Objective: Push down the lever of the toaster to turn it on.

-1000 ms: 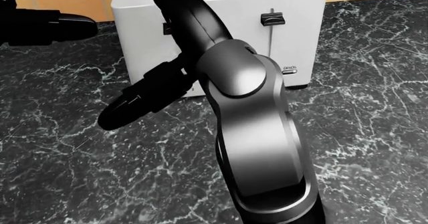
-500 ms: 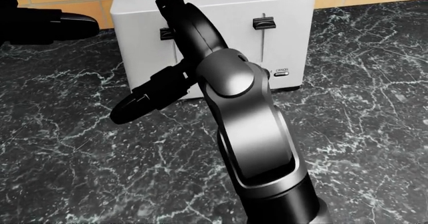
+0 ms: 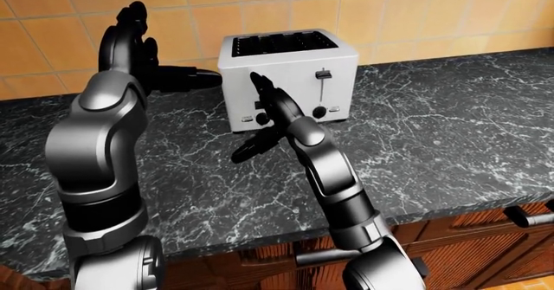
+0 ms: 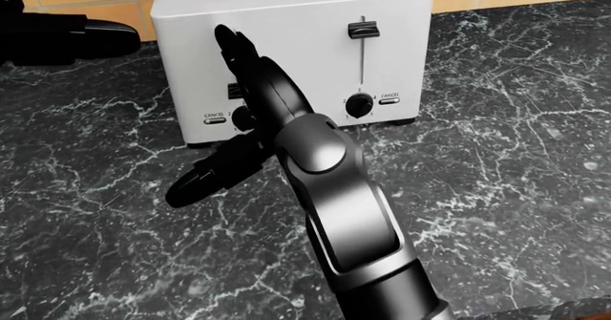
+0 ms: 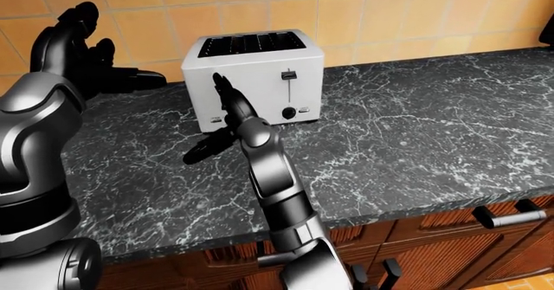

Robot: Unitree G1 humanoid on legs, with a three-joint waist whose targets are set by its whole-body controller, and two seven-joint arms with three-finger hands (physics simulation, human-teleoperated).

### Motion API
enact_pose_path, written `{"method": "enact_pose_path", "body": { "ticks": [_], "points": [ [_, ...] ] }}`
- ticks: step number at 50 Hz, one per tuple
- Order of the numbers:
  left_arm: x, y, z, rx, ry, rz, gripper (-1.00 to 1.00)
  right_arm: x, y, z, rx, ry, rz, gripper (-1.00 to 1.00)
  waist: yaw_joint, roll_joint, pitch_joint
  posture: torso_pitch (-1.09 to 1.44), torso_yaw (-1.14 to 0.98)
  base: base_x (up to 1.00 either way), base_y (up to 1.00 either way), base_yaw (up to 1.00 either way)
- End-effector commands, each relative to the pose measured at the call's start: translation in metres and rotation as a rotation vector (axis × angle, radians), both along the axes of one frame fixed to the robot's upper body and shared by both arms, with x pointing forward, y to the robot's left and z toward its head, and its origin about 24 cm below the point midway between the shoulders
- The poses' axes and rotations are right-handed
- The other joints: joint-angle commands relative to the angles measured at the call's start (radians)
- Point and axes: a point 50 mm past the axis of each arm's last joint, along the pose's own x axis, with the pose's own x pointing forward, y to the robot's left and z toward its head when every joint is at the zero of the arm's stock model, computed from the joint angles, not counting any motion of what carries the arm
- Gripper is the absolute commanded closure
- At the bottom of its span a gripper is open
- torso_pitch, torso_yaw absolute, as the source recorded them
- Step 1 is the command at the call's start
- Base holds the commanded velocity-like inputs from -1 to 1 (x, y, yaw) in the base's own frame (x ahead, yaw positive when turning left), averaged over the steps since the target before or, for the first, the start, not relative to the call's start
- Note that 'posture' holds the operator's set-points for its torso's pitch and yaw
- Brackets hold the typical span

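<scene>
**Operator:** Which step applies, and where do the hands stand?

**Manual:** Reading the head view left to right: your left robot hand [image 3: 130, 50] is raised well clear at the left, fingers spread, holding nothing. Your right robot hand [image 4: 234, 105] is set against the face of the toaster [image 4: 296, 19], fingers apart and clamped on nothing. The pressing step is done or nearly done; the left lever has been pressed.

**Operator:** Where is the lever?

**Manual:** The right lever [image 4: 363, 29] sits at the top of its slot, right of your right robot hand and apart from it. The left lever lies low behind your fingers; the view does not confirm contact. The toaster stands on the countertop [image 4: 516, 119]. Next, draw your right robot hand back from the lowered left lever.
</scene>
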Motion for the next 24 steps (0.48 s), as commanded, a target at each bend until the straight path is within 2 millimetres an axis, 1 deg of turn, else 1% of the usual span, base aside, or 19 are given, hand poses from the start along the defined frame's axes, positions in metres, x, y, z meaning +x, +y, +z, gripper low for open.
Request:
{"method": "enact_pose_path", "body": {
  "ticks": [1, 9, 14, 24],
  "points": [
    [-0.005, 0.001, 0.019, 0.01, -0.091, 0.006, -1.0, 0.003, 0.001, -0.001, 0.003, 0.012, 0.002, -1.0, 0.002, 0.003, -0.008, -0.21, 0.0, 0.0, 0.0, 0.0],
    [-0.006, 0.001, 0.019, 0.01, -0.093, 0.006, -1.0, 0.009, 0.001, -0.02, 0.017, 0.04, -0.001, -1.0, 0.004, 0.003, -0.007, -0.21, 0.0, 0.0, 0.0, 0.0],
    [-0.006, 0.003, 0.019, 0.009, -0.093, 0.009, -1.0, 0.014, 0.002, -0.036, 0.023, 0.067, -0.001, -1.0, 0.003, 0.004, -0.006, -0.21, 0.0, 0.0, 0.0, 0.0],
    [-0.007, 0.003, 0.02, 0.007, -0.094, 0.01, -1.0, 0.019, 0.001, -0.05, 0.015, 0.101, -0.005, -1.0, 0.011, 0.006, -0.006, -0.21, 0.0, 0.0, 0.0, 0.0]
  ]
}}
